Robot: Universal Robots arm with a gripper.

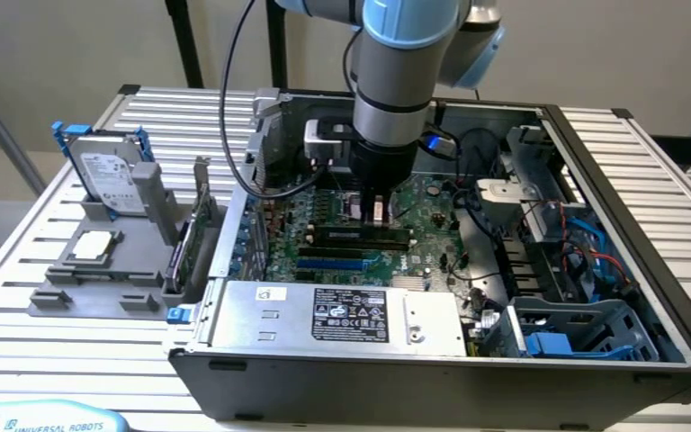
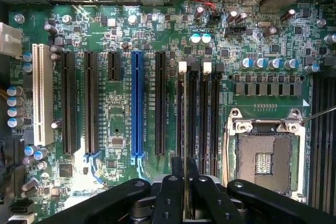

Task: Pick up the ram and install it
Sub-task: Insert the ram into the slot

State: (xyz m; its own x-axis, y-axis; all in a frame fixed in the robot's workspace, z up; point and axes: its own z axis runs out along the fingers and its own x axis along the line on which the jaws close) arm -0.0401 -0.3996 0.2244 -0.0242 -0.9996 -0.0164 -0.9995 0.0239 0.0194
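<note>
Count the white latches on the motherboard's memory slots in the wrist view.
2: one white latch, another two slots over; the gripper hides the other ends.

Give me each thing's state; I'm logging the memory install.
Memory stick: edge-on between the fingers, over a black slot.
Gripper: shut on the stick.
Computer case: side open, board exposed.
Processor socket: empty.
Hard drive: upright in the grey stand.

The ram (image 2: 185, 145) — thin, edge-on — stands over a black slot.
</note>
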